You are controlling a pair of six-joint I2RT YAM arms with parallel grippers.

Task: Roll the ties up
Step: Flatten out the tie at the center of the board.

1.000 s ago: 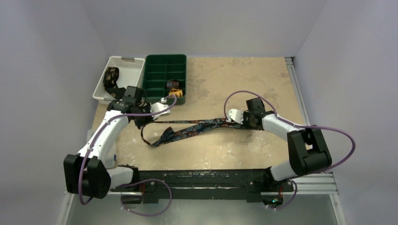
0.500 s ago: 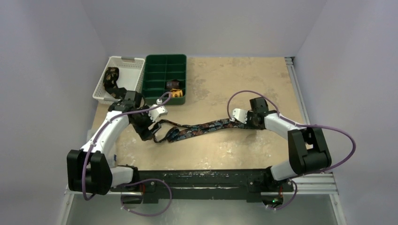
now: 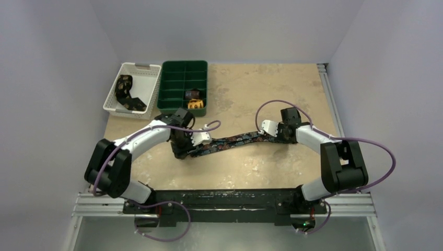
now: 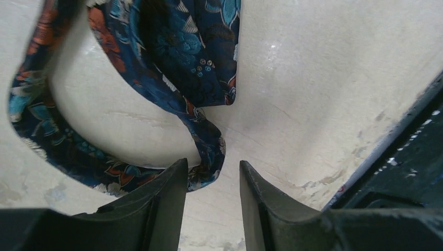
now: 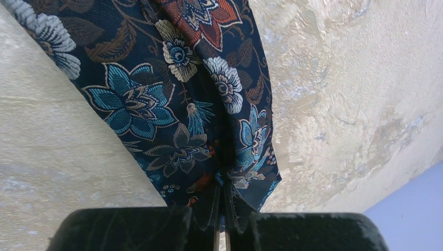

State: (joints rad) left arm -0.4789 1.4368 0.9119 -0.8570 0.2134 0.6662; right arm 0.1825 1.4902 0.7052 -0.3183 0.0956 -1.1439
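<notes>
Room: plain lilac-grey walls box in a mottled beige counter (image 3: 245, 83), scuffed pale in patches. My landmark, a green plastic tray (image 3: 184, 63) split into compartments, sits at the counter's far side.
What changed: a second ago my left gripper (image 4: 211, 167) was closed by the tray's near-left corner. The left end of the long, narrow navy tie (image 3: 230, 141) of flower-printed fabric sprawled there in a wide loose loop. Since then I have let go and swung in under the tray's right half, and the loop has drawn up smaller but still lies open.
Left side: fingers stand apart with bare counter showing between them, poised at the fold of that loop and clamped on nothing.
Right side: my right gripper (image 5: 222, 212) is closed on the tie's other end, well to the right of the tray, with cloth pinched between its fingers.
Tie's place: flat on the counter on the near side of the tray, running off to its right.
Meaning: I judge the slack partly gathered and the far end anchored. A fresh hold on the fold comes next, as no roll has begun.
In the tray: two rolled ties (image 3: 196, 104), one dark and one yellow, in its near-right compartments.
Beside the tray: a white slotted basket (image 3: 140, 67) sits just to its left, with a dark-and-gold tie (image 3: 124, 88) heaped inside.
Opposite edge: a black rail (image 3: 219, 198).
</notes>
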